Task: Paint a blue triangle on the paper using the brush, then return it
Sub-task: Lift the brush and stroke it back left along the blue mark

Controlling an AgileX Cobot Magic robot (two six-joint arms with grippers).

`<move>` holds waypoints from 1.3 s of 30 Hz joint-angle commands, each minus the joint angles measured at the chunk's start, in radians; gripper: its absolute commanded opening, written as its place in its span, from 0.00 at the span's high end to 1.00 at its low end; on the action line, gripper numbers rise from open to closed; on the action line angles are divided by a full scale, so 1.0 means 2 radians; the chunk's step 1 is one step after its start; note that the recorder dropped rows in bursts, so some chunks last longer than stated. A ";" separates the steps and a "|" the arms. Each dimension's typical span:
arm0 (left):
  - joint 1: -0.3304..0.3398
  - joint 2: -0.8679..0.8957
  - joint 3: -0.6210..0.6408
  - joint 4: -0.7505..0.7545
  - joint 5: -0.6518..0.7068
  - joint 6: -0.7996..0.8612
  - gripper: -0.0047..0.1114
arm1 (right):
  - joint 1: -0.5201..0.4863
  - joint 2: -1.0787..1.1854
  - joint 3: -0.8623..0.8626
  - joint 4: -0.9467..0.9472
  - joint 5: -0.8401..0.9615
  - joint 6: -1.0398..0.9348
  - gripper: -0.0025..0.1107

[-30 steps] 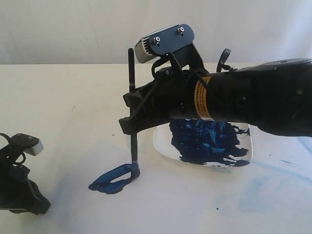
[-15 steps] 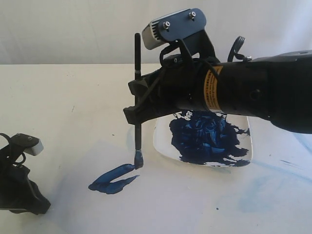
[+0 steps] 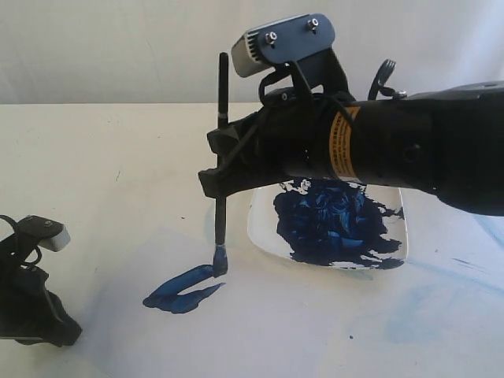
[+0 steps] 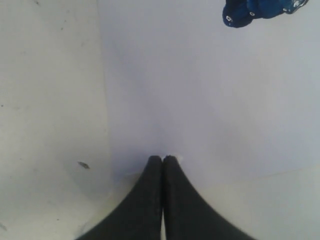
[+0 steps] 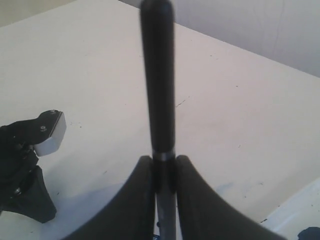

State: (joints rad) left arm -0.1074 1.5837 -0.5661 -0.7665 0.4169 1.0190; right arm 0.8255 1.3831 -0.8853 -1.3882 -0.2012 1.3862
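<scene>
The right gripper [image 3: 217, 178] has its jaws nearly together, clamped on the black handle of the brush [image 3: 218, 224]. In the right wrist view the two fingers press the handle from either side just below a thin pale ring on it. The brush stands close to upright, and less than half of the handle sticks up above the grip. Its paint-loaded bristles reach down to the upper right end of the blue triangle, [image 3: 169, 299] a narrow dark wedge-shaped loop on the paper [image 3: 276, 323]. The right arm reaches in level from the right, passing in front of the white square plate [image 3: 253, 224] smeared with blue paint [image 3: 331, 224], which sits just beside the triangle (its near edge appears to lie on the paper).

The left gripper [image 4: 162, 159] has its jaws pressed shut against each other with nothing between them. Its tips sit low at the paper's edge, where the sheet meets the cream table [image 4: 50, 100], well apart from the mark.

A second ago the right arm was lower, with the bristles pressed onto the mark's right end. Half a second ago it had risen and the tip was at the stroke's upper right end. Since then the arm has barely shifted, and the tip is still at that end of the stroke. The left gripper has not moved.
</scene>
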 commanded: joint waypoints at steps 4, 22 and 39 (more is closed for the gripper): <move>-0.004 0.002 0.004 -0.003 0.011 0.001 0.96 | 0.000 -0.003 0.001 0.006 -0.066 0.029 0.98; -0.004 0.002 0.004 -0.005 0.012 0.001 0.96 | 0.001 -0.003 0.001 0.095 0.072 0.028 0.98; -0.004 0.002 0.004 -0.005 0.014 0.001 0.96 | 0.001 0.029 -0.005 0.099 0.057 0.006 0.98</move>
State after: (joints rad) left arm -0.1074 1.5837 -0.5661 -0.7685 0.4169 1.0190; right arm 0.8255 1.4186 -0.8853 -1.1822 -0.0385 1.4302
